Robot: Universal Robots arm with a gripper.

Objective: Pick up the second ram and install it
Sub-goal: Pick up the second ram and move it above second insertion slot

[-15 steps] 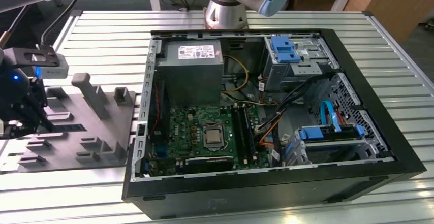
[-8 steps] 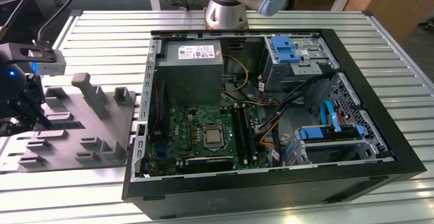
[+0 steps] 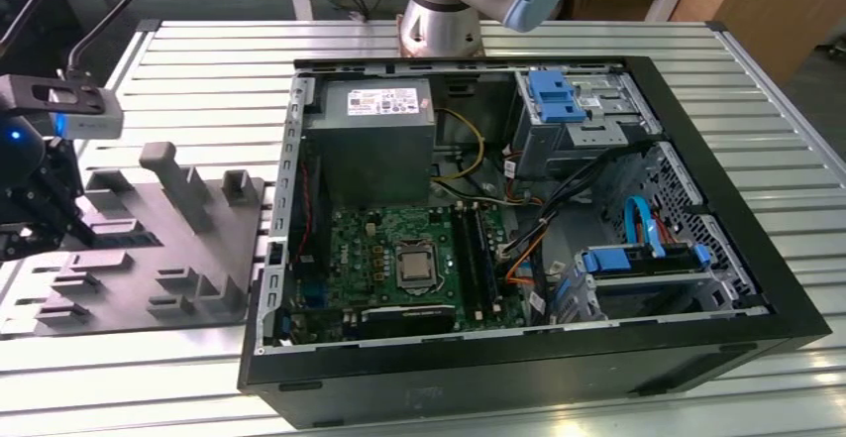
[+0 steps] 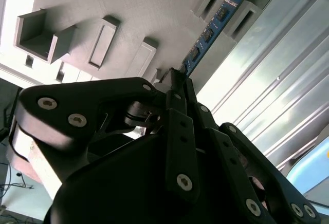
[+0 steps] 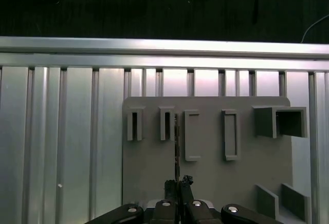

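Ribbed aluminium table (image 3: 198, 51), dark room beyond. We see gripper (image 5: 178, 184) jaws closed on near end of second ram (image 4: 208, 31), blue strip held edgewise above gray holder tray (image 5: 216, 183), extending ahead of jaws. Open computer case (image 3: 529, 378) well apart.

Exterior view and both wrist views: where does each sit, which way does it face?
Exterior view: high, looking down on open computer case and holder tray; arm base and gripper show.
Second wrist view: on the arm, looking obliquely past the gripper along the second ram.
First wrist view: on the arm, facing the tray, ram edge-on.
Shared: gripper, ram, tray.
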